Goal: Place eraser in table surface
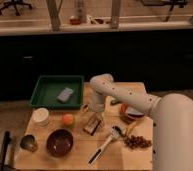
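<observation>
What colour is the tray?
The tray is green, seen in the camera view; the end effector is at the eraser.

Dim, warm light from overhead. My tool (95,112) hangs over the middle of the table (135,160), soft shadow just beneath it. Behind it the room goes dark, brighter farthest back.

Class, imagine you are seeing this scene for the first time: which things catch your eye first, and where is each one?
The big white robot arm reaches in from the right, with its gripper over the middle of the table surface, close above the tan eraser. Next comes the green tray at the back left, holding a grey-blue sponge, and the orange just in front of it.
</observation>
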`<state>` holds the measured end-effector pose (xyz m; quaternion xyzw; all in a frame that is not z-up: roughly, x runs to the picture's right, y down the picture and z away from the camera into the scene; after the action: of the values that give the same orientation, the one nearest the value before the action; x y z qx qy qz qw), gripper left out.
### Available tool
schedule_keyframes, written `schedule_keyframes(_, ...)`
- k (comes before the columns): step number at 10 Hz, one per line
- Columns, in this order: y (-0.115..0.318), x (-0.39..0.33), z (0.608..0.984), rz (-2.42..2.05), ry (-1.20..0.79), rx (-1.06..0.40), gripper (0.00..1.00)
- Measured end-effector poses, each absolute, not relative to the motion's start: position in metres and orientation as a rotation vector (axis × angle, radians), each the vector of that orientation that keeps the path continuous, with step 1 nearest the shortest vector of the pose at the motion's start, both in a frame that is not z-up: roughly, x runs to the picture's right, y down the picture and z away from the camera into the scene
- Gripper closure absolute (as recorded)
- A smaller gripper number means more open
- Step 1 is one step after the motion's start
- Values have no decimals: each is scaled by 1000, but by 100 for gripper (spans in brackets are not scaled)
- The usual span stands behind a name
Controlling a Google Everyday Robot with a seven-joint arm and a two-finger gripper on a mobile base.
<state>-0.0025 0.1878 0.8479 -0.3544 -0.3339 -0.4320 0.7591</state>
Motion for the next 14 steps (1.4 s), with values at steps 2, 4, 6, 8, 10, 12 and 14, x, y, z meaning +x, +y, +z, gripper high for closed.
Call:
schedule_keyframes(2,187,-3,849,-938,-730,-760,20)
schedule_keyframes(4,187,-3,849,-938,-731,-755,20)
schedule_keyframes(6,187,-3,849,-938,-731,-755,20)
schedule_keyframes(8,187,-3,849,-938,-731,-755,20)
schedule_keyframes(10,187,-3,849,-938,-732,-755,20)
schedule_keyframes(12,187,-3,849,-938,-732,-755,20)
schedule_keyframes(14,187,-3,849,-938,-732,-755,20)
